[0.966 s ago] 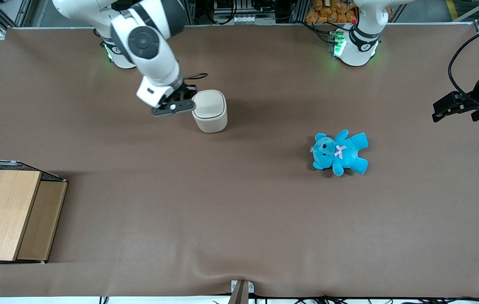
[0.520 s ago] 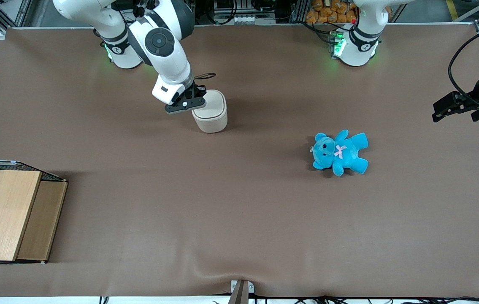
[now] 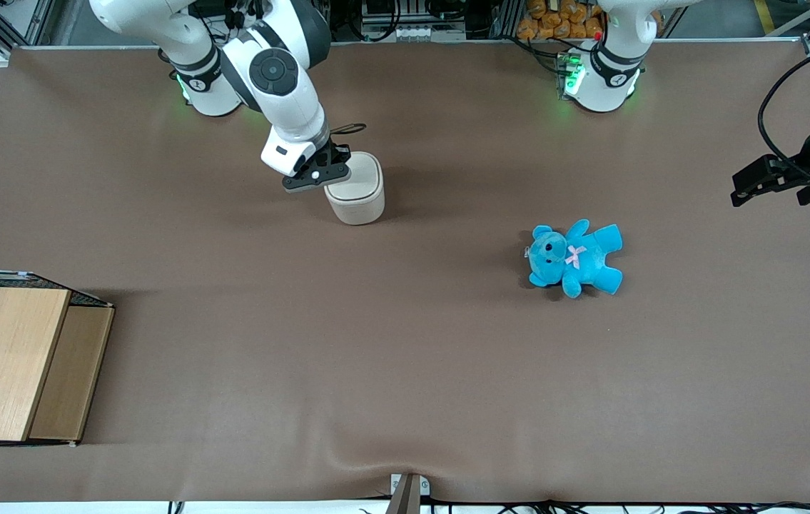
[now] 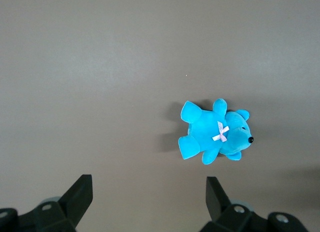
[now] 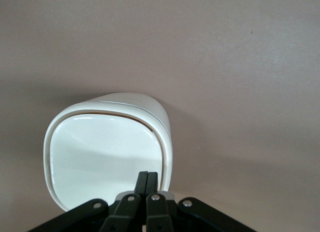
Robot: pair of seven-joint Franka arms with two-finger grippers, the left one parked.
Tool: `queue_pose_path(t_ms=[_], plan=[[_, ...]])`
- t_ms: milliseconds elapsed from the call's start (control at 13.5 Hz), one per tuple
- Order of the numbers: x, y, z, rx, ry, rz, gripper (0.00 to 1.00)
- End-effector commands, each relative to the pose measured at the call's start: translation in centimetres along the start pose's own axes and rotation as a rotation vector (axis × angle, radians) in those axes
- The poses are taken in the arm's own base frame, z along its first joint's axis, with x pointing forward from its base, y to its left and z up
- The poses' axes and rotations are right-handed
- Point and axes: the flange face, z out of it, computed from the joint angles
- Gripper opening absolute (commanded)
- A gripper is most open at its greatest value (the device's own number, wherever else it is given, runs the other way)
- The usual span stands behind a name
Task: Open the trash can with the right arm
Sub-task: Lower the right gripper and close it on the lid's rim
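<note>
The cream-white trash can stands on the brown table with its flat lid down. The right arm reaches down to it from above. My gripper hangs over the lid's edge on the side toward the working arm's end of the table. In the right wrist view the trash can fills the lower left, and my gripper is shut with its two black fingers pressed together over the lid, near its rim. Nothing is held between the fingers.
A blue teddy lies on the table toward the parked arm's end, also in the left wrist view. A wooden box with a wire basket sits near the front edge at the working arm's end.
The right arm swung toward the trash can and lowered, bringing my gripper from beside the can to over the lid's edge. The can has not moved.
</note>
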Motion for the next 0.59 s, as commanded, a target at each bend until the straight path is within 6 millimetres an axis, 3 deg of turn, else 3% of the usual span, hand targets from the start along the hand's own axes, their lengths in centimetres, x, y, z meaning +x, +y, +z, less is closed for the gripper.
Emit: queue_pose_path(t_ms=[0,520], plan=[[-0.5,-0.2,0.8,0.006,0.001,0.009,0.0],[-0.7,-1.1,2.5,0.0,0.004,0.014,0.0]])
